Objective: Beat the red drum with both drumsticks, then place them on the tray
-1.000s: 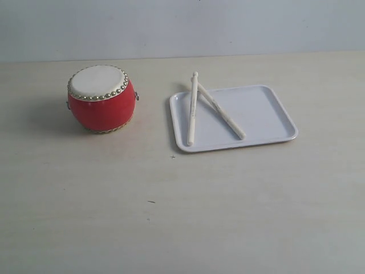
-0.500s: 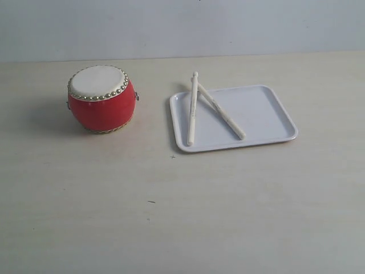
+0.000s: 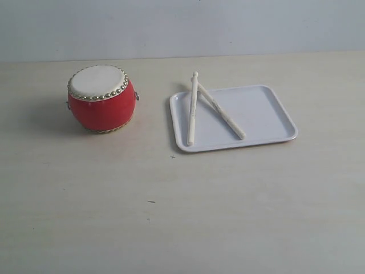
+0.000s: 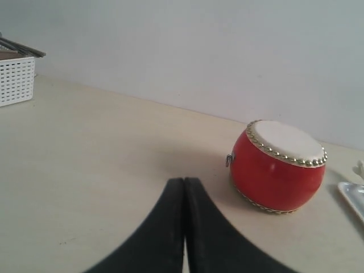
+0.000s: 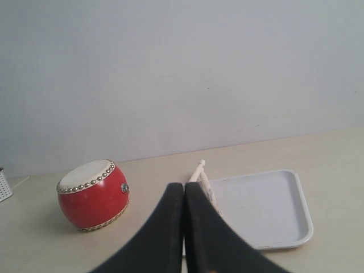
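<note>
- The left fingers [image 4: 168, 227], black and tapering, are pressing flat against each other along their whole length, with nothing between them.
- The right fingers [image 5: 168, 227], black as well, are closing on each other in the same way, pad against pad.
- The small barrel-shaped drum with a glossy red body and a cream skin ringed by brass studs [image 4: 277, 176] is standing upright ahead of the left fingers, well apart from their tips; it is also showing ahead of the right fingers [image 5: 91, 199], farther off.
- The flat white plastic tray with a low raised rim [image 5: 267, 210] is lying just beyond the right fingers, beside the drum [image 3: 102, 105] and apart from it.
- Two slim pale cream wooden drumsticks are resting on the tray [image 3: 262, 114]: one [image 3: 192, 111] is running along the rim nearest the drum, the other [image 3: 222, 112] is slanting toward the tray's middle.
- The sticks are crossing near their far ends, which are jutting over the tray's corner away from the right fingers.
- The pale wood-grain tabletop [image 3: 171, 217] is carrying the drum and tray.
- A white perforated basket [image 4: 14, 79] is sitting far from the left fingers, at the tabletop's edge.
</note>
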Available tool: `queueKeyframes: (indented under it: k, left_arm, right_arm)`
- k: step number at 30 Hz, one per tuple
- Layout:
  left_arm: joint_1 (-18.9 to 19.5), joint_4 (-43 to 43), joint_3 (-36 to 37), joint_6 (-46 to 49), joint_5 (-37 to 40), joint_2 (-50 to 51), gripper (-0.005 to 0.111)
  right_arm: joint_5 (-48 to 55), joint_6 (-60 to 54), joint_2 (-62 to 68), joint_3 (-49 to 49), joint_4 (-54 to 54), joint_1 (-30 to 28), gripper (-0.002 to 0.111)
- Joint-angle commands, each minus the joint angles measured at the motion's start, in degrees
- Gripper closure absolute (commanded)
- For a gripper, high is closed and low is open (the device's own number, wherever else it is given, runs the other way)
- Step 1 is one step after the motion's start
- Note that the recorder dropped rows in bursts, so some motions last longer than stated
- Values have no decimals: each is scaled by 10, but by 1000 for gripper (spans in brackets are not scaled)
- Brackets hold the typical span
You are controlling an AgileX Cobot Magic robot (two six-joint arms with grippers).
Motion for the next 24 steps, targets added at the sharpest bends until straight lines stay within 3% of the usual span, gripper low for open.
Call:
queueKeyframes:
  k: [1, 5, 12, 24]
  left_arm:
    - [3, 23, 2, -11, 9, -2, 107]
    - [3, 19, 2, 39, 52, -2, 107]
    - [3, 15, 2, 99, 61, -2, 107]
    - [-6, 13, 2, 100, 74, -2, 107]
  right_arm:
    - [3, -4, -2, 2, -3, 0, 108]
    - [3, -4, -2, 2, -3, 0, 108]
    - [3, -4, -2, 2, -2, 0, 108]
    - [3, -4, -2, 2, -2, 0, 108]
